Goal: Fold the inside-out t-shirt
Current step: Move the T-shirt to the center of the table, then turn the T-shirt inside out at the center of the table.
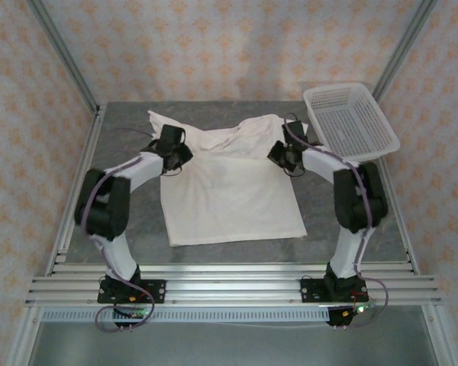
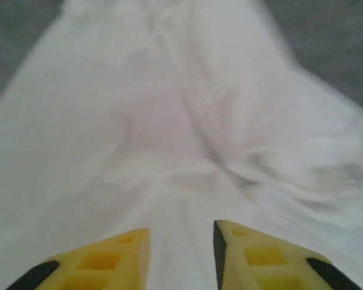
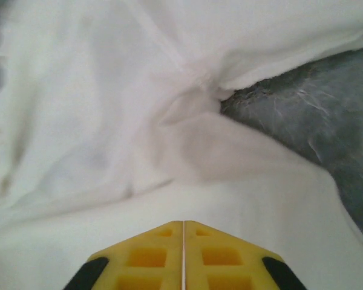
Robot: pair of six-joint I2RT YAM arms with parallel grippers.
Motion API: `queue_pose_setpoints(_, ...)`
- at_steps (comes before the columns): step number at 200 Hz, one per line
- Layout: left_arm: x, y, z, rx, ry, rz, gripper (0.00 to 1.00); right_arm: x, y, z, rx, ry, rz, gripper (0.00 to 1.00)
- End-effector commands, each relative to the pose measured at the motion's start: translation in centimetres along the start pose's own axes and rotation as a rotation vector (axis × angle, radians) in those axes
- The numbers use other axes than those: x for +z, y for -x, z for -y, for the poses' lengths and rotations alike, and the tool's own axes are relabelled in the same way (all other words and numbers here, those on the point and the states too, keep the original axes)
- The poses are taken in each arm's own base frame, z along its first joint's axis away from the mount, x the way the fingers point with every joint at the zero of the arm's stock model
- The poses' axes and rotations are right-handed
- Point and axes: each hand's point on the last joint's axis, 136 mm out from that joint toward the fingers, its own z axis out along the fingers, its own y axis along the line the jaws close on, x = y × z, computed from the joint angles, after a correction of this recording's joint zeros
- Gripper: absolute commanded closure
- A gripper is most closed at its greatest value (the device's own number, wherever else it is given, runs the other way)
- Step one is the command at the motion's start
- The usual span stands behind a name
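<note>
Right end effector [image 3: 183, 223], fingers together, over rumpled white t-shirt [image 3: 97, 121]

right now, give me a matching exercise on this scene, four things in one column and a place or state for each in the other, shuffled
Column one:
1. left gripper
2. right gripper
3. t-shirt
4. basket

Column two:
A. far right corner of the table
B. fingers pressed together
C. fingers apart over white cloth
D. spread mid-table, far edge bunched

Pairs: 1-C, 2-B, 3-D, 4-A
</note>
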Motion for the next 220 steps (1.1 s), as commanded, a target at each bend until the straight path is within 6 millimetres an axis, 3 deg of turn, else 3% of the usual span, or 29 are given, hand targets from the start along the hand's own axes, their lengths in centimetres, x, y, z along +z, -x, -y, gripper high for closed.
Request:
queue_pose_setpoints(1, -7.5, -0.4, 4.0, 0.189, -0.168, 0.047, 0.65, -6.6, -1.2, 0.9, -0.008, -0.01, 0.079, 0.88)
queue_pose_setpoints(18, -12.1, -5.1, 5.4, 0.42, -0.249, 0.001, 0.63, -9.5, -5.2, 3.4, -0.033, -0.059, 0.096, 0.85)
queue_pose_setpoints(37, -16.7, -10.3, 5.6, 0.677, -0.321, -0.028, 0.57, -11.8, -9.7, 5.5, -0.099, -0.107, 0.067, 0.79)
queue_pose_setpoints(49, -18.8, -13.0, 5.4, 0.805, -0.366, -0.051, 0.52, -12.8, -12.0, 8.6, -0.075, -0.206, 0.042, 0.76)
queue_pose_setpoints(65, -20.6, -16.0, 5.2, 0.959, -0.425, -0.105, 0.45, -13.7, -14.4, 12.4, 0.024, -0.317, -0.001, 0.68)
queue_pose_setpoints(85, -22.0, -19.6, 5.2, 1.183, -0.503, -0.159, 0.39, -14.1, -16.7, 15.4, 0.127, -0.392, -0.039, 0.62)
queue_pose_setpoints(108, -22.8, -22.7, 5.9, 1.391, -0.578, -0.154, 0.34, -12.9, -18.4, 16.7, 0.193, -0.404, -0.078, 0.6)
queue_pose_setpoints(152, -22.7, -25.1, 7.1, 1.488, -0.662, -0.127, 0.29, -10.6, -19.2, 16.1, 0.216, -0.394, -0.14, 0.59)
queue_pose_setpoints(220, -22.7, -25.2, 6.7, 1.525, -0.643, -0.109, 0.23, -10.0, -19.1, 15.8, 0.201, -0.401, -0.151, 0.63)
